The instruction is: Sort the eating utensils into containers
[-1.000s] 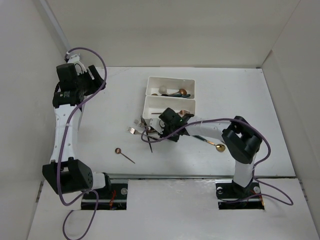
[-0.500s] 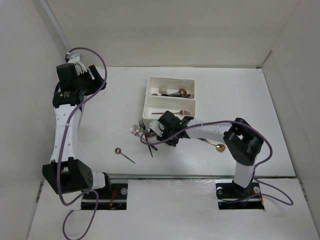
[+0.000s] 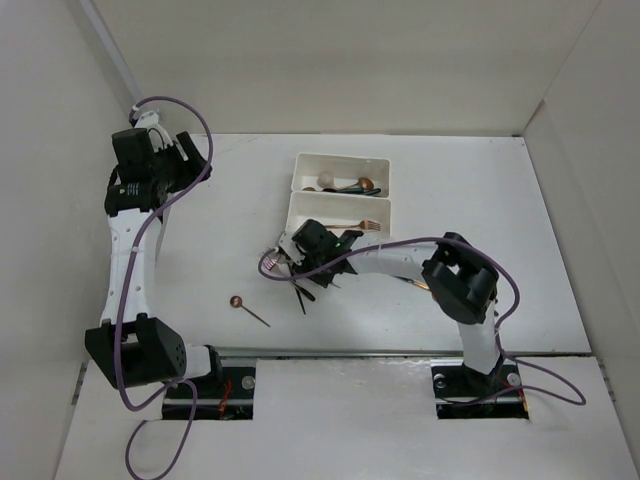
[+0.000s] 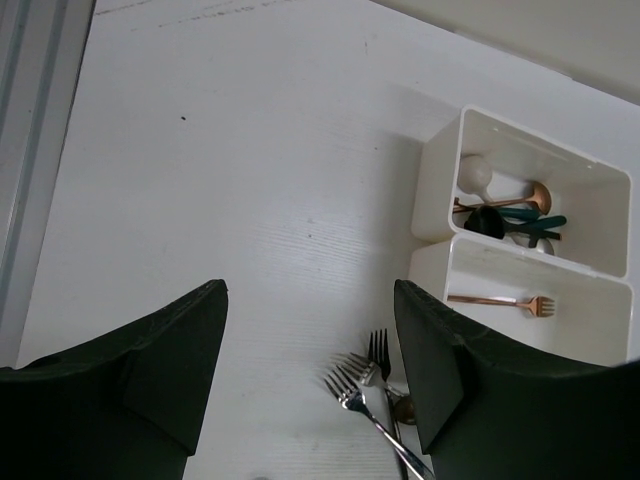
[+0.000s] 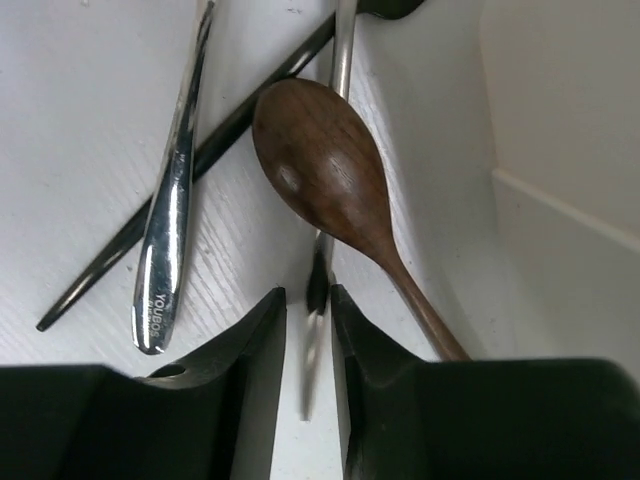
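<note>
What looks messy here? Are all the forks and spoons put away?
Not all. A heap of forks and spoons lies criss-crossed on the table just outside the left end of the near tray. One copper spoon lies alone, nearer the arms. They stand out because others are already put away.

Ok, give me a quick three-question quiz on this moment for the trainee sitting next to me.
1. True or false: the left gripper is holding a fork.
2. How many utensils lie in the nearer tray?
3. Which gripper is down at the loose pile of utensils beside that tray? A left, B right, C neither.
Key: 1 false, its fingers stand wide apart with nothing between them. 2 one, a copper fork. 3 B, the right gripper, with a slim handle between its open fingers.
</note>
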### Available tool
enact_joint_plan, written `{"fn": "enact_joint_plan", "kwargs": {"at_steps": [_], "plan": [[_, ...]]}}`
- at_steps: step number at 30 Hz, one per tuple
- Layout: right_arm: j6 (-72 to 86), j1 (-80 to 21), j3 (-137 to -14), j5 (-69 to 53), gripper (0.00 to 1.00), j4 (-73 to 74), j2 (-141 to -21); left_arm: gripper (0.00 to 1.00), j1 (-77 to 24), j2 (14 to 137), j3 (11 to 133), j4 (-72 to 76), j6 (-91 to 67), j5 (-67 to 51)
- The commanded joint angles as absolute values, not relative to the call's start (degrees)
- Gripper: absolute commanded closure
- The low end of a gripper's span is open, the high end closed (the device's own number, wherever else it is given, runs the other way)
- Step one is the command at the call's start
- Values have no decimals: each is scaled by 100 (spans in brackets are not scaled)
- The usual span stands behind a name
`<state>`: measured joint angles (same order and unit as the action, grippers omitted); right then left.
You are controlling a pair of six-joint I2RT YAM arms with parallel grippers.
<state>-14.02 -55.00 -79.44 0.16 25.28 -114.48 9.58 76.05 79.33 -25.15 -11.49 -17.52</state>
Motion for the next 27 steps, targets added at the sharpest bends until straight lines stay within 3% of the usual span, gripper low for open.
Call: {"fn": "enact_joint_plan", "kwargs": {"at_steps": [1,6,19,20,22,24,27], "plan": [[-1099,-5756,-7954,185,70,2593,-11777,36,1046,7532,7901,-2347,-1160,-1819],[-695,-5827,-7901,237,100,2487,-12032,36,1099,7532,7901,-2347,-1160,-1819],[-378,-5923,-6952,342,100,3533,-11294,36,1099,7479,7901,-2347,-1160,-1767],[-378,-5924,-6952,343,99,3533,-11355,36,1099,7479,7901,-2347,-1160,-1767],[-378,-5977,-7170,343,80,3411,-11478,36,1151,7532,7901,-2347,-1160,-1767],[-220,-5977,-7408,343,68,3410,-11732,36,1151,7532,7971,-2347,-1160,-1767],[-149,-5977,-7795,396,66,3357,-12031,36,1151,7532,8042,-2399,-1108,-1767]]}}
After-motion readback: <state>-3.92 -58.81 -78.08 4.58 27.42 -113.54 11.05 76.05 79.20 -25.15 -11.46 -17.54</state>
